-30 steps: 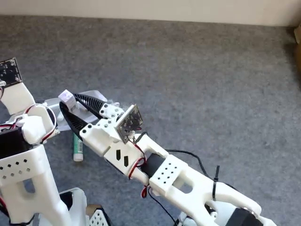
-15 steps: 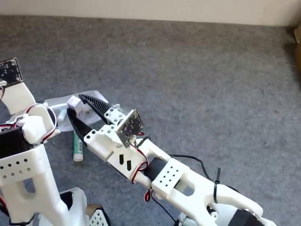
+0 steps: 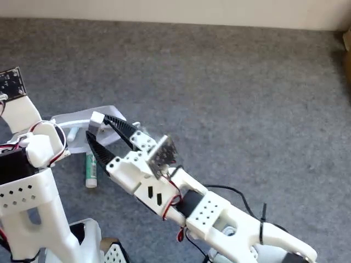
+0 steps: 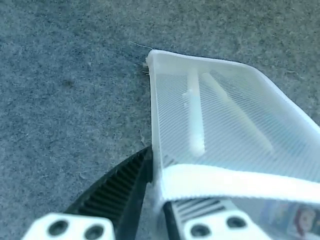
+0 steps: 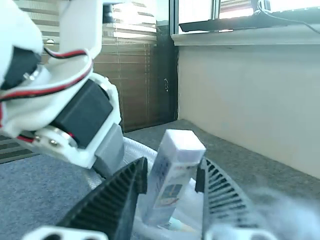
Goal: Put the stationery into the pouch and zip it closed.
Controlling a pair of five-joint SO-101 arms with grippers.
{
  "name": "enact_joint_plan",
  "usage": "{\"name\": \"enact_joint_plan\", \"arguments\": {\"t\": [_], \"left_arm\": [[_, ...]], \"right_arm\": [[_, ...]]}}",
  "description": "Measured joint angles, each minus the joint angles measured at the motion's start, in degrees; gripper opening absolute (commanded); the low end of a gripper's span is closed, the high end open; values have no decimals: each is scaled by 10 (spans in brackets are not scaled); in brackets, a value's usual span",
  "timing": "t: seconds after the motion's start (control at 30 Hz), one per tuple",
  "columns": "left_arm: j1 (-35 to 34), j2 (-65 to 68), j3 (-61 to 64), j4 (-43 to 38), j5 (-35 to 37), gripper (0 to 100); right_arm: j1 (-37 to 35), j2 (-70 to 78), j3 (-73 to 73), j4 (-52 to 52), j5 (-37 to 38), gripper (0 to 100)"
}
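The left gripper (image 4: pixel 152 167) pinches the edge of the pouch (image 4: pixel 225 115), I think to keep it steady. The right gripper (image 5: pixel 172 170) squeezes a small white box (image 5: pixel 177 147), maybe an eraser, right by the pouch, ready to go in.

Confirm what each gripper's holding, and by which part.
Right gripper clamps the white eraser across its sides, one end sticking out. Left gripper pinches the pouch at its banded edge.

I saw a speckled grey carpet (image 3: pixel 247 82). The pouch (image 4: pixel 225 130) was translucent white with fine stripes. The eraser (image 5: pixel 175 170) was white with a pale printed sleeve, the marker (image 3: pixel 90 169) green and white. The left tool (image 4: pixel 157 185) and right tool (image 3: pixel 97 129) were ribbed black on white.
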Motion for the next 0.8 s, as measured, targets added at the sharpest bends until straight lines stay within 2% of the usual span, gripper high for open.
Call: {"name": "enact_joint_plan", "arguments": {"t": [0.3, 0.53, 0.63, 0.8], "left_arm": [[-1, 0, 0, 0, 0, 7], [-1, 0, 0, 0, 0, 7], [-1, 0, 0, 0, 0, 7], [-1, 0, 0, 0, 0, 7]], "right_arm": [[0, -31, 14, 0, 0, 143], [-4, -32, 14, 61, 0, 42], [-4, -32, 14, 73, 33, 6], [-4, -32, 14, 73, 91, 5]]}}
